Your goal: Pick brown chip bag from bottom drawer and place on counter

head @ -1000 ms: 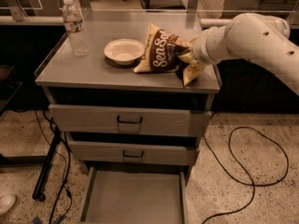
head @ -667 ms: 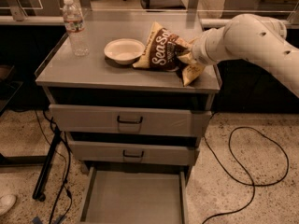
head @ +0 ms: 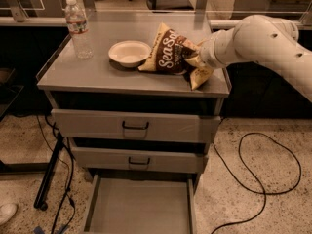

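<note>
The brown chip bag [head: 169, 52] stands tilted on its edge on the counter [head: 97, 74], right of a bowl, with its cream-yellow right end resting inside the counter's right rim. My gripper [head: 196, 61] is at the bag's right end, mostly hidden behind the white wrist and the bag. The bottom drawer [head: 139, 211] is pulled out below, and its grey floor is bare.
A white bowl [head: 129, 52] sits just left of the bag. A water bottle [head: 78, 28] stands at the counter's back left. Two upper drawers with black handles [head: 135, 126] are closed. Black cables [head: 263, 179] lie on the floor on the right, and a stand leg on the left.
</note>
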Robot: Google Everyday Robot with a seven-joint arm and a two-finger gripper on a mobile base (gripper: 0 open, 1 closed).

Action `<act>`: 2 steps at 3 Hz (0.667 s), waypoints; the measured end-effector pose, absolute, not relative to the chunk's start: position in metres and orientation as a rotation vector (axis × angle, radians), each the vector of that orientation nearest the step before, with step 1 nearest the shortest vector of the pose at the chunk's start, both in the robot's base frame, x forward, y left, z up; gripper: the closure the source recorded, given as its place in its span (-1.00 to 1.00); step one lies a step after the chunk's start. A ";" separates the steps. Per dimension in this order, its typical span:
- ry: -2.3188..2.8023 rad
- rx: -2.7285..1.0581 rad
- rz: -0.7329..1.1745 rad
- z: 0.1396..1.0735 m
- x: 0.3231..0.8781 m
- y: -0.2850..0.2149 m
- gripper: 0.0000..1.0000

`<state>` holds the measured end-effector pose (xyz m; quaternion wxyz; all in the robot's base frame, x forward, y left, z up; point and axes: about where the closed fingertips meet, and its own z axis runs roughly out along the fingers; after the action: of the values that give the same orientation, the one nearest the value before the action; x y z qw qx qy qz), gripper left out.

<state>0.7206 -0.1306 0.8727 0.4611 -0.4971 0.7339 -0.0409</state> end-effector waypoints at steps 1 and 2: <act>1.805 -1.223 -0.100 0.873 0.721 -0.130 -0.46; 1.805 -1.223 -0.100 0.873 0.721 -0.130 -0.93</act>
<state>0.7206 -0.1305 0.8726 0.4611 -0.4972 0.7338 -0.0408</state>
